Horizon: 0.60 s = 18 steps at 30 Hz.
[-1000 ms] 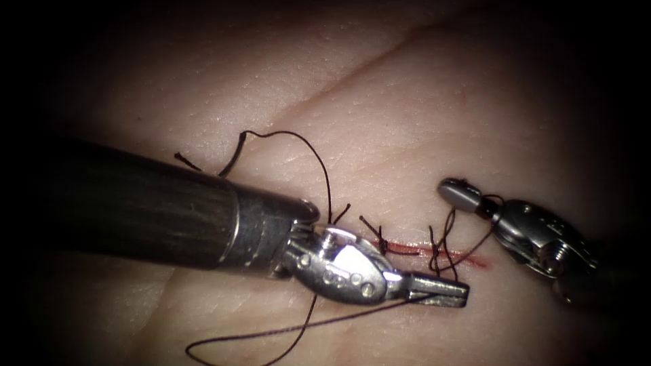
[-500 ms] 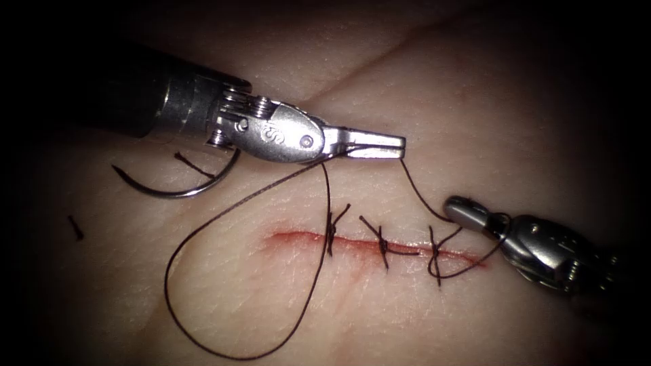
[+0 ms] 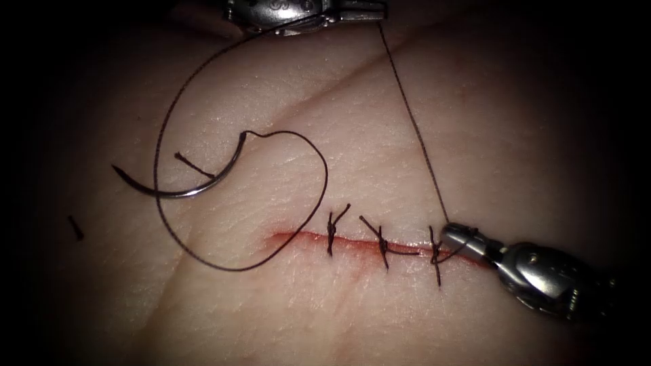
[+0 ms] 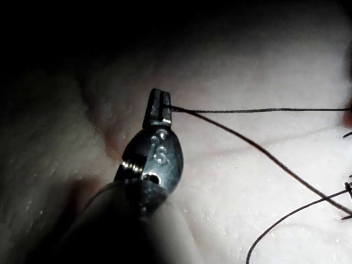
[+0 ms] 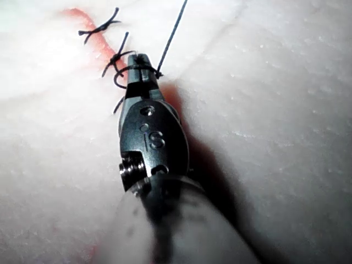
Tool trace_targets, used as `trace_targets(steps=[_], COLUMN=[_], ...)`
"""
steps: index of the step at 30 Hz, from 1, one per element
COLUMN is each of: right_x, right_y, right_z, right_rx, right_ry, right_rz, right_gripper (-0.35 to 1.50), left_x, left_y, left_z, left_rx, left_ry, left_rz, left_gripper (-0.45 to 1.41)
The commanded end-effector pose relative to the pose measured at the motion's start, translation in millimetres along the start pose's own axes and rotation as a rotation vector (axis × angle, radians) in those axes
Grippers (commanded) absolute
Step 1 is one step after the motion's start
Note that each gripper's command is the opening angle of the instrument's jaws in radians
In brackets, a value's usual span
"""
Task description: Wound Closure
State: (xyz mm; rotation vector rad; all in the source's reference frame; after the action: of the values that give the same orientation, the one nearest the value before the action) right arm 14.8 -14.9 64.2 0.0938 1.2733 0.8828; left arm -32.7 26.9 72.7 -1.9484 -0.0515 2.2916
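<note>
Jaws of the left tool (image 3: 363,9), top centre of frame, clench the thread (image 3: 413,129); right tool (image 3: 456,237) has thread looped around its jaws at the cut's (image 3: 298,237) right end; needle (image 3: 180,186) lies free on tissue (image 3: 515,122), centre left.

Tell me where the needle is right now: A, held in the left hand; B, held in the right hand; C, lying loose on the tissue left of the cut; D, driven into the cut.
C: the needle lies free on the tissue, left of the cut, away from both hands.
</note>
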Motion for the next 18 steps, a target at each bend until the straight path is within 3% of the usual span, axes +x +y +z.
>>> trace_targets(steps=[1,11,18], right_x=[-1.4,-2.3,-4.1], right_y=[-1.1,-3.3,-4.7], right_z=[0.1,-1.0,-1.9], right_rx=[0.007,0.027,0.041], right_ry=[-0.005,-0.005,-0.016], right_rz=[-0.001,-0.013,-0.033], right_gripper=[-0.35,-0.35,-0.35], left_x=[-0.5,-2.6,-4.3], left_y=[-1.2,-7.2,-9.3], left_z=[0.1,-1.9,-2.4], left_rx=[0.019,0.158,0.194], left_ry=[-0.004,-0.106,-0.133], left_rz=[0.010,0.068,0.076], left_gripper=[-0.45,-0.45,-0.45])
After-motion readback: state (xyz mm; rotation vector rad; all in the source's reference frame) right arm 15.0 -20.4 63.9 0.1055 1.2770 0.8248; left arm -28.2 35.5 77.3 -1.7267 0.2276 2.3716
